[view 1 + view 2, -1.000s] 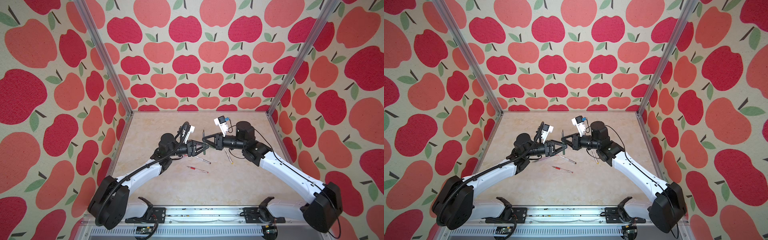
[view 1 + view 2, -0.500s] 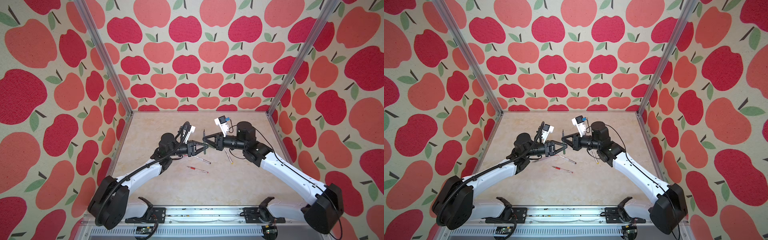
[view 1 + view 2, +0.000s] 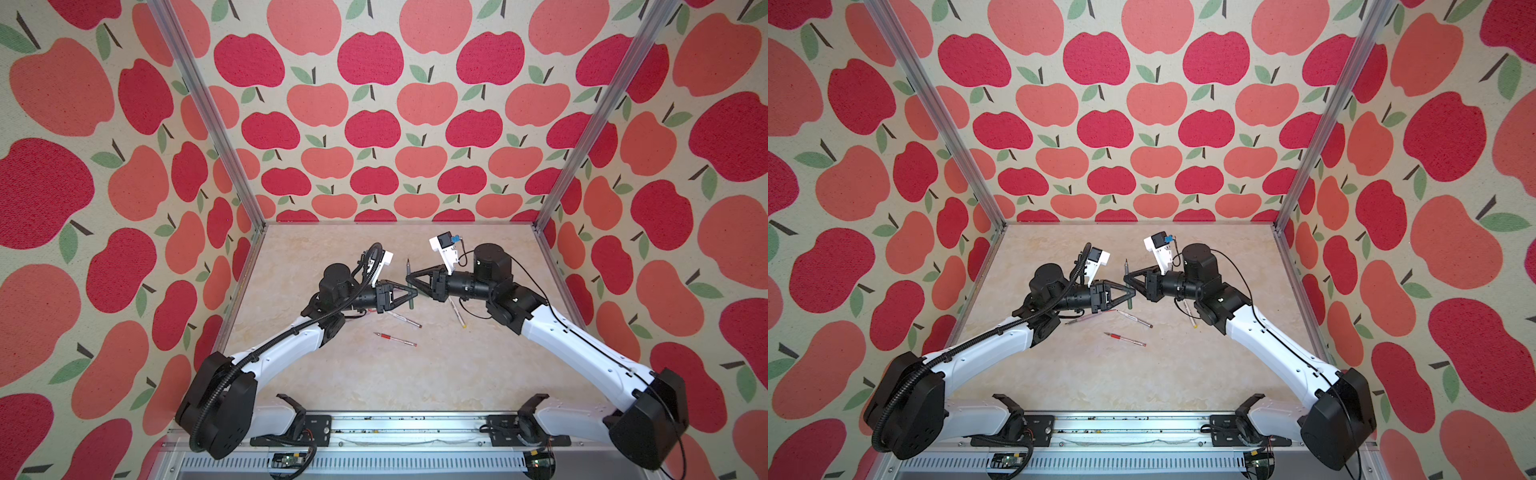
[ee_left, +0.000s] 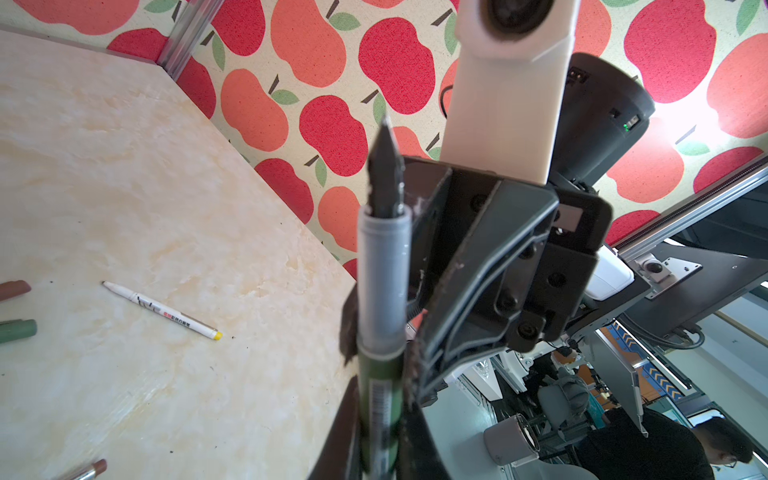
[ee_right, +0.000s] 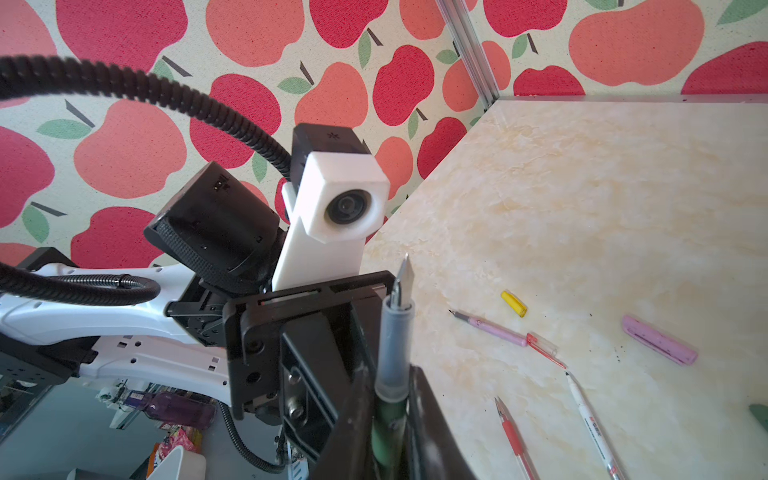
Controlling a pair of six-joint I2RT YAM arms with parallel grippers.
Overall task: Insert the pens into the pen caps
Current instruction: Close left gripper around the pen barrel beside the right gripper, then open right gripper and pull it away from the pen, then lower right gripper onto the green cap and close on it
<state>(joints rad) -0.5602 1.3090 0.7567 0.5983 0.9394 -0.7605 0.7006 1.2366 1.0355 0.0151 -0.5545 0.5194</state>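
Nearest the rail [image 3: 374, 432], the red pen [image 3: 395, 339] lies alone on the table [image 3: 374, 382]. Just past it in both top views lies the white-brown pen [image 3: 404, 319], and to the right the white-yellow pen [image 3: 457, 312]. The right wrist view shows the pink pen [image 5: 494, 331] flat on the table, its blunt end just beside the red cap [image 5: 541, 343]. The yellow cap [image 5: 514, 303] lies near its nib, and the lilac cap [image 5: 658, 340] lies apart from both.

Over mid-table the grippers meet tip to tip. The left gripper [image 3: 413, 296] is clamped on the lower barrel of the green pen [image 3: 408, 268], which stands roughly upright, nib up, clear of the table. The right gripper [image 3: 408, 281] flanks the same pen nearer the nib, where the grey grip section meets the barrel. Its fingers [image 5: 434, 440] sit close to the pen, but I cannot tell whether they press it.

At the edge of the left wrist view, the brown cap [image 4: 12, 289] and green cap [image 4: 16, 331] lie near each other on the table.
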